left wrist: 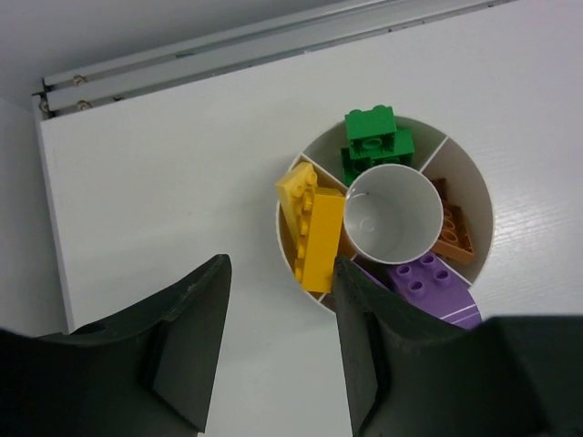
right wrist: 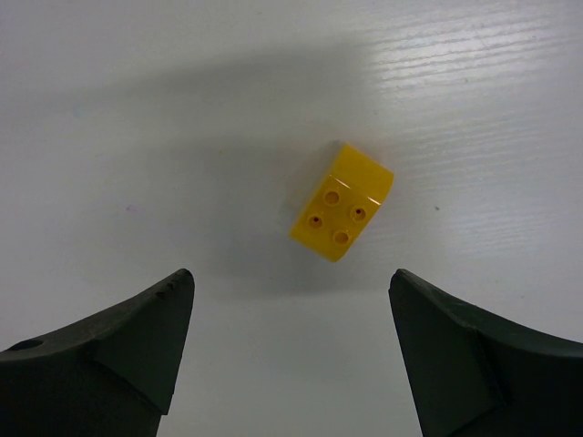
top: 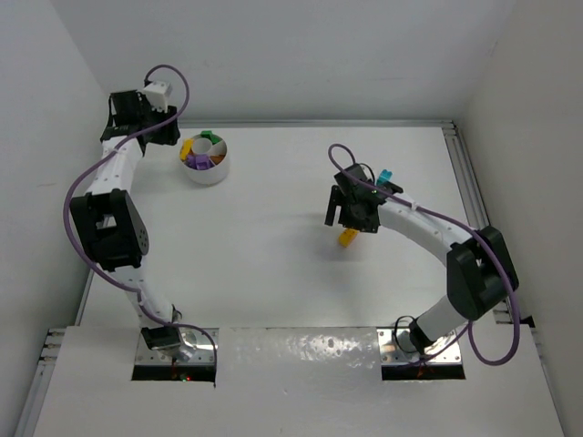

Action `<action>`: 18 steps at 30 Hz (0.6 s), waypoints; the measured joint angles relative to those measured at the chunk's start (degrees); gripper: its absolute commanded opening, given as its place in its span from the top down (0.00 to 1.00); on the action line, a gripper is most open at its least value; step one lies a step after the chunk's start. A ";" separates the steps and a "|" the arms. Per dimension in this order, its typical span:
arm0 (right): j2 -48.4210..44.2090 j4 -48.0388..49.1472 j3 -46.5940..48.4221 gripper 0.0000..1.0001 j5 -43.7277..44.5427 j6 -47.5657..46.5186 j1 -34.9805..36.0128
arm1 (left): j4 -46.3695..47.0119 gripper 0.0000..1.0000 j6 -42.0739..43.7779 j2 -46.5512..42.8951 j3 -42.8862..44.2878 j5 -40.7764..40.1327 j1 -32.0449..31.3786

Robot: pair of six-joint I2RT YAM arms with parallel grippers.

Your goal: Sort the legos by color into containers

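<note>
Claw of right arm [right wrist: 291, 278] open wide above yellow lego [right wrist: 342, 202] — empty.

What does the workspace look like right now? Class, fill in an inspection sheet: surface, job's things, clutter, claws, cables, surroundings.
Surface: white table.
Job's things: divided bowl holds yellow bricks, green bricks, an orange brick and purple bricks, one colour per section; a loose yellow block and a teal brick lie on the table.
Clutter: nothing seen.
Claws: left claw open, empty, by the bowl; right claw open above the loose yellow block.
Cables: a purple cable loops along each arm.
Surroundings: white walls; metal rail at the table's edge.
</note>
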 measured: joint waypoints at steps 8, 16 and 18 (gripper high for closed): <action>3.21 2.38 -1.64 0.11 -0.11 4.46 -0.28 | -2.10 0.52 -1.53 -0.20 -0.24 3.02 0.00; 10.95 2.80 -1.64 0.24 1.42 8.33 -0.28 | -4.52 0.52 -2.60 -3.65 -0.24 6.05 -0.35; 11.28 2.91 -1.64 0.28 2.36 8.66 -0.28 | -4.76 0.52 -2.75 -4.57 -0.24 6.69 -0.35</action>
